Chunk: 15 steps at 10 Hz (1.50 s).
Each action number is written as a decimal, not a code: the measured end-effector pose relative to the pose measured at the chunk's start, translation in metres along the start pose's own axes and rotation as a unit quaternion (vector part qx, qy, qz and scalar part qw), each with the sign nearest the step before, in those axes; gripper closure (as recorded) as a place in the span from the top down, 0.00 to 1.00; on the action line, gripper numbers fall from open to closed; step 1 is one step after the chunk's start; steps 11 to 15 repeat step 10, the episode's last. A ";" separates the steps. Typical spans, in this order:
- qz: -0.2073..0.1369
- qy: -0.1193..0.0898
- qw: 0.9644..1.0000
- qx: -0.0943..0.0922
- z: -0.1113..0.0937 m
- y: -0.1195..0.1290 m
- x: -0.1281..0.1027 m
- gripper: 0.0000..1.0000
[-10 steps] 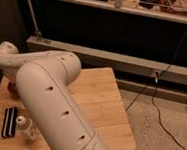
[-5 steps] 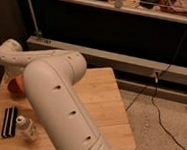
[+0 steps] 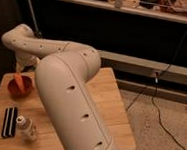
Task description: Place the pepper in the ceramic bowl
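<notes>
The pincer [image 3: 21, 70] hangs at the far left of the counter [image 3: 109, 104], open above the pepper [image 3: 19, 80]. This slim, tapered orange vegetable rests in the small round orange-red ceramic bowl [image 3: 12, 89] beneath the pincer.

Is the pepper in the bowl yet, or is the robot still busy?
Nearly done. The pepper already pokes down into the ceramic bowl on the wooden table. The claw hangs open above the pepper, at the table's far left. What's left: finish lifting away.
</notes>
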 end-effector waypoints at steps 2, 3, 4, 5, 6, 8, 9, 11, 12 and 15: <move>0.040 0.017 0.999 -0.011 -0.007 -0.034 0.003 0.80; 0.055 0.021 0.998 -0.019 -0.006 -0.047 0.004 0.80; 0.063 0.022 0.998 -0.021 -0.006 -0.057 0.003 0.80; 0.060 0.023 0.998 -0.023 -0.007 -0.054 0.004 0.80; 0.058 0.025 0.998 -0.025 -0.005 -0.049 0.005 0.80; 0.059 0.024 0.998 -0.024 -0.005 -0.052 0.004 0.80; 0.059 0.023 0.998 -0.023 -0.006 -0.052 0.004 0.80; 0.057 0.023 0.998 -0.023 -0.005 -0.050 0.004 0.80; 0.057 0.023 0.998 -0.023 -0.005 -0.050 0.004 0.80; 0.057 0.023 0.998 -0.023 -0.005 -0.050 0.004 0.80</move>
